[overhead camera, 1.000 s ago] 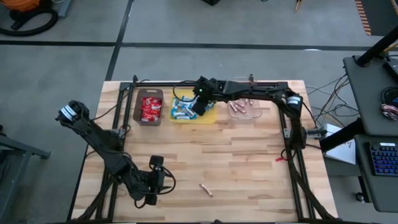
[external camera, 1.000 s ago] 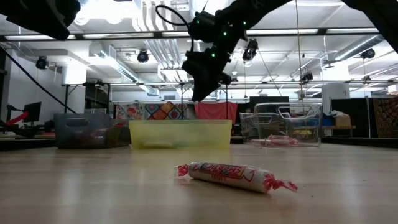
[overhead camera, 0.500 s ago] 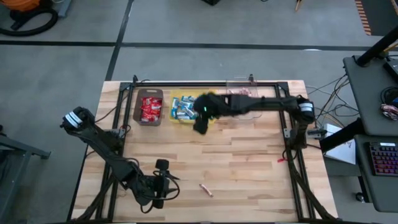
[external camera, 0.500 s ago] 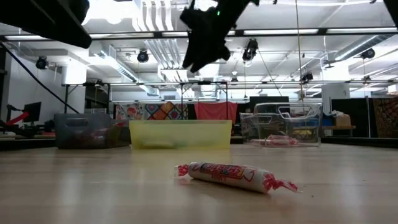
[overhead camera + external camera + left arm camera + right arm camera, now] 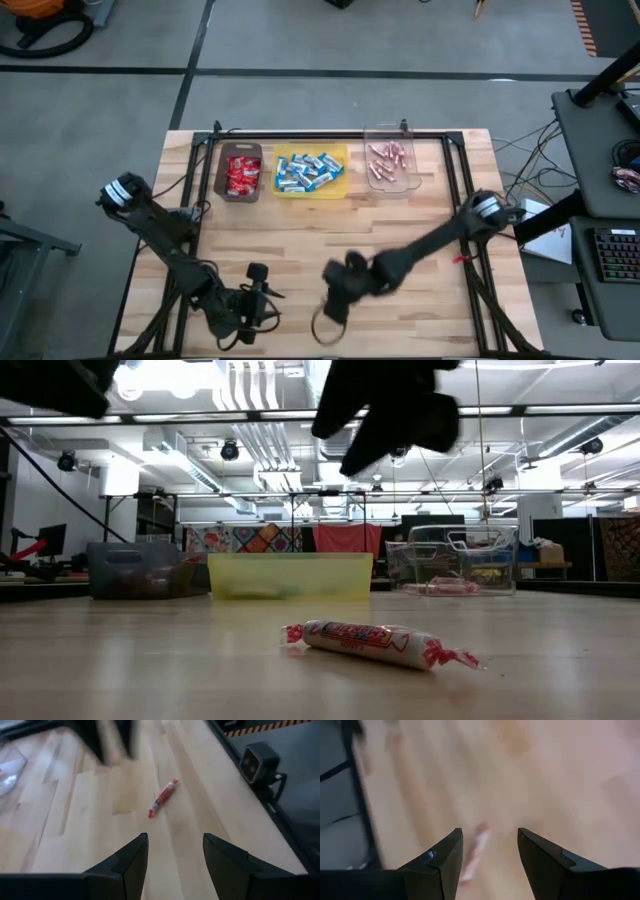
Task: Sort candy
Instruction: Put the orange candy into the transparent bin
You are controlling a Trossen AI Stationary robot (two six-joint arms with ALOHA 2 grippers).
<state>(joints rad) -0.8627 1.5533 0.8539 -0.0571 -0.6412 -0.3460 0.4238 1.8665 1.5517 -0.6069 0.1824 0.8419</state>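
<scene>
One slim pink stick candy (image 5: 375, 642) lies flat on the bare wood near the table's near edge; it also shows in the left wrist view (image 5: 162, 798) and, blurred, in the right wrist view (image 5: 474, 852). My right gripper (image 5: 335, 300) hangs open above it (image 5: 487, 851), well clear of the table (image 5: 390, 410), and hides it in the high view. My left gripper (image 5: 255, 300) waits open (image 5: 175, 851) to the candy's left, pointing at it. The other candies lie sorted in three bins at the far edge.
Along the far edge stand a brown bin (image 5: 240, 172) of red packets, a yellow bin (image 5: 310, 170) of blue-and-white bars and a clear bin (image 5: 388, 165) of pink sticks. A black frame (image 5: 465, 230) borders the table. Bare wood lies between bins and grippers.
My right gripper has swung fast from above the yellow bin across the table toward the near edge and now hangs over the lone stick candy, opened wider. The candy has not moved.
</scene>
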